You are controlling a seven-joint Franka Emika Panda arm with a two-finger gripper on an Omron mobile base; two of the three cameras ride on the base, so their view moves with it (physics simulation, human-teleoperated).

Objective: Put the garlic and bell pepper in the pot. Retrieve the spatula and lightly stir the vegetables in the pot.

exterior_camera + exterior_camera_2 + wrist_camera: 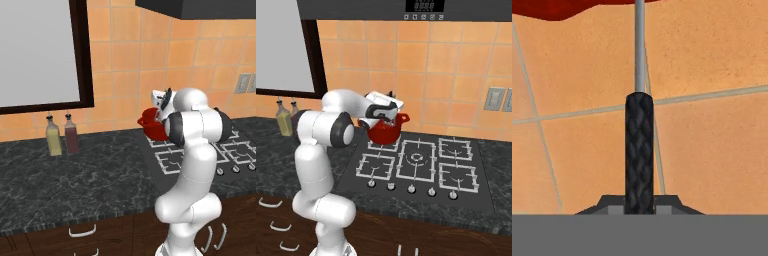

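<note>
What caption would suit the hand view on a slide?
Gripper shut on the spatula, its dark handle running up toward the red pot, orange tiled wall behind.

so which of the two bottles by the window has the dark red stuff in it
The right-hand bottle, nearer the stove; the left bottle holds pale yellow liquid.

2 rear views — shared stove (416,165)

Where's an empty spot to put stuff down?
The dark counter between the two bottles and the stove is bare. The right burners are free too. It is crowded at the back-left burner, around the pot and gripper.
</note>
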